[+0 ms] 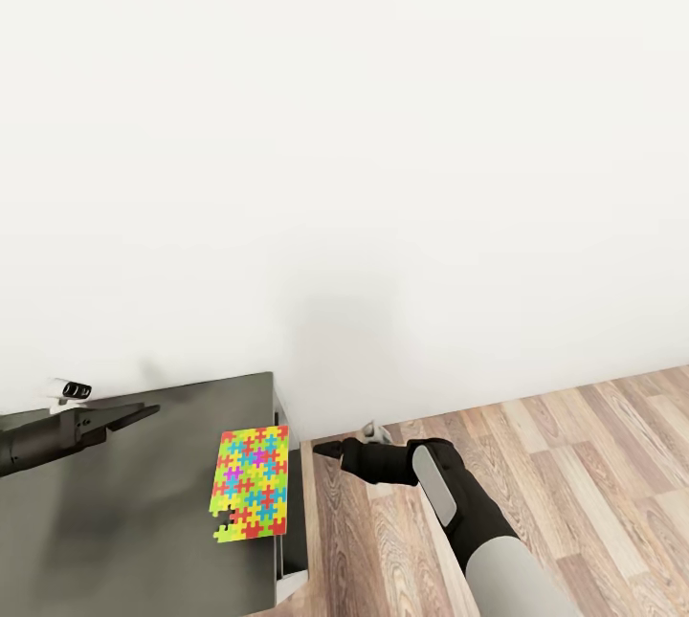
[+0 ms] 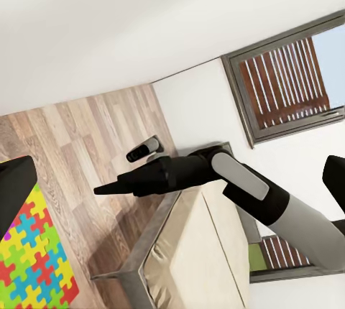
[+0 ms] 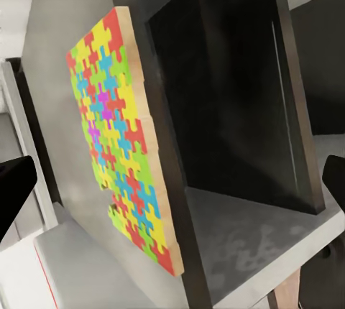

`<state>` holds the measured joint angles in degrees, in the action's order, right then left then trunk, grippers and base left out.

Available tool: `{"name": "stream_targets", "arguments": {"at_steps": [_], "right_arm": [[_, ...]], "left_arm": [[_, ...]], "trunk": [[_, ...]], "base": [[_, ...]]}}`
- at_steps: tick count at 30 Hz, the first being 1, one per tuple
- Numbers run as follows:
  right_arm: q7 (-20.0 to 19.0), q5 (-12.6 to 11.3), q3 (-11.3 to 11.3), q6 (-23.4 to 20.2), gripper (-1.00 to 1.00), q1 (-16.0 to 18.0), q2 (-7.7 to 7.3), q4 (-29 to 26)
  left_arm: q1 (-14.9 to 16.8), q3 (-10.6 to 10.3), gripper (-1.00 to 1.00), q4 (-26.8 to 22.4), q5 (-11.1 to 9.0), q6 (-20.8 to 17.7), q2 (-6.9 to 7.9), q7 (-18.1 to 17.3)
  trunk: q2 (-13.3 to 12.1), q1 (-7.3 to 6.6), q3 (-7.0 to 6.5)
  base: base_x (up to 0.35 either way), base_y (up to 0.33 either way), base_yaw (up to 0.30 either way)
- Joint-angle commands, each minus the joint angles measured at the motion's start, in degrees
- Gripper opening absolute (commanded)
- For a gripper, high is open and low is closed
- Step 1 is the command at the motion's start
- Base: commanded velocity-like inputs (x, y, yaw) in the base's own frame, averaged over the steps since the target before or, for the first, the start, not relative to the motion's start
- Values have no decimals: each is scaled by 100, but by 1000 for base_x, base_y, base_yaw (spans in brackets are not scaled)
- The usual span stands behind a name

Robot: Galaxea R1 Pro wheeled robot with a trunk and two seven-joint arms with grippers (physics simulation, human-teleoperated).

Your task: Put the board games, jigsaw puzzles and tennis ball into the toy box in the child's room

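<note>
Puzzle [image 1: 251, 483]: flat on bench [image 1: 115, 521] corner, between both hands. Right hand [image 1: 330, 448]: beside bench edge, empty, opening unclear. Left hand [image 1: 144, 413]: above bench, empty, opening unclear.

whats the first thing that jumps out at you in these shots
The bright multicoloured jigsaw puzzle stands out at once, lying flat at the right end of a dark grey desk, its corner just over the edge. Next comes the right gripper, hanging over the wood-plank floor just off that end of the desk. The left gripper reaches in over the desk top, below a bare white wall.
</note>
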<state>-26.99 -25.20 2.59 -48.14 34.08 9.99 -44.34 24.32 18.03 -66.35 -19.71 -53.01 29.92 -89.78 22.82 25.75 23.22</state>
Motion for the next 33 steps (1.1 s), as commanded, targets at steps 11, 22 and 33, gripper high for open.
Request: {"name": "stream_targets", "arguments": {"at_steps": [11,22,33], "right_arm": [[-22,15,-4,-20,100,7,1,-5],[-25,8,-4,-26,100,6,1,-5],[-25,3,-4,-28,100,8,1,-5]], "left_arm": [[3,-1,100,-4,2,-61,-2,-22],[3,-1,100,-6,2,-61,-3,-22],[3,-1,100,-3,2,-61,-3,-22]], "trunk": [[10,3,9],[10,3,9],[10,3,9]], "base": [[0,0,98],[0,0,69],[0,0,16]]}}
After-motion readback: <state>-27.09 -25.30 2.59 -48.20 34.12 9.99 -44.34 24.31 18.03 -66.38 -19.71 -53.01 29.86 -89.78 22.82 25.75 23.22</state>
